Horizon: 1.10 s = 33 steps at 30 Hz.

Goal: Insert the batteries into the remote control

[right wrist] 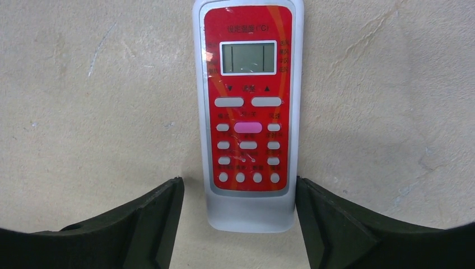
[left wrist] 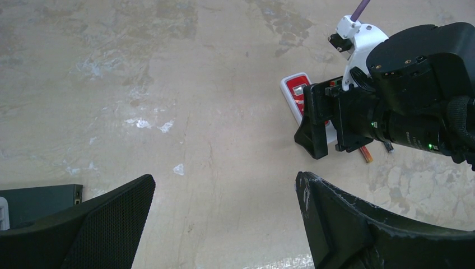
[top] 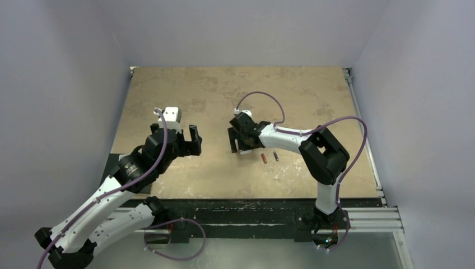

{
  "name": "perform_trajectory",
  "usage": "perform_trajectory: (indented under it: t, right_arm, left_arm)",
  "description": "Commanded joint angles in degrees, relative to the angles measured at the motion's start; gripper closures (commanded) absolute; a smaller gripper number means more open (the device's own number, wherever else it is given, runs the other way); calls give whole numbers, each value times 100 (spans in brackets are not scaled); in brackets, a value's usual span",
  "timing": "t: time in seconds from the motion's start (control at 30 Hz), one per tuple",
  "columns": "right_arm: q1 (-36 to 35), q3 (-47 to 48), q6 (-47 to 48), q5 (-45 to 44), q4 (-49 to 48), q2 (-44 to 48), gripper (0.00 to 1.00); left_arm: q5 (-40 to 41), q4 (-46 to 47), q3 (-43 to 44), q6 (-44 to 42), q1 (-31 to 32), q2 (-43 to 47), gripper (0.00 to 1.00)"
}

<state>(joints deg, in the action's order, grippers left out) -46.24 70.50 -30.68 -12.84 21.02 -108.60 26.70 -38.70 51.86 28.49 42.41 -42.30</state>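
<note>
The remote control (right wrist: 248, 112) lies face up on the table, its red button panel showing. My right gripper (right wrist: 239, 190) is open and straddles the remote's lower end. Its right finger is almost against the remote's edge and its left finger stands a little off. From above, the right gripper (top: 240, 140) hides most of the remote (top: 245, 150). The reddish-orange battery (top: 263, 158) and the dark battery (top: 276, 156) lie side by side on the table just right of it. My left gripper (top: 194, 140) is open and empty above bare table to the left; in its own view (left wrist: 224, 190) nothing lies between the fingers.
The left wrist view shows the remote (left wrist: 297, 89), the right gripper (left wrist: 330, 126) and the reddish battery (left wrist: 366, 154). A dark grey block (left wrist: 39, 196) sits at that view's lower left. A metal rail (top: 364, 129) runs along the table's right edge.
</note>
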Motion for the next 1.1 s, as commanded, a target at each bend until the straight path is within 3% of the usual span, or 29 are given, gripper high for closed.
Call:
perform_trajectory:
  t: [0.0, 0.43, 0.73, 1.07]
  right_arm:
    - [-39, 187, -113, -292, 13, -3, 22]
    - [-43, 177, -116, -849, 236, -127, 38]
    - [-78, 141, -74, -604, 130, -9, 76]
    - [-113, 91, 65, -276, 156, 565, 100]
  left_arm:
    - [27, 80, -7, -2, 6, 54, 1]
    - [27, 76, -8, -3, 6, 88, 1]
    - [0, 104, -18, -19, 5, 68, 1]
    - [36, 90, -15, 16, 10, 48, 1]
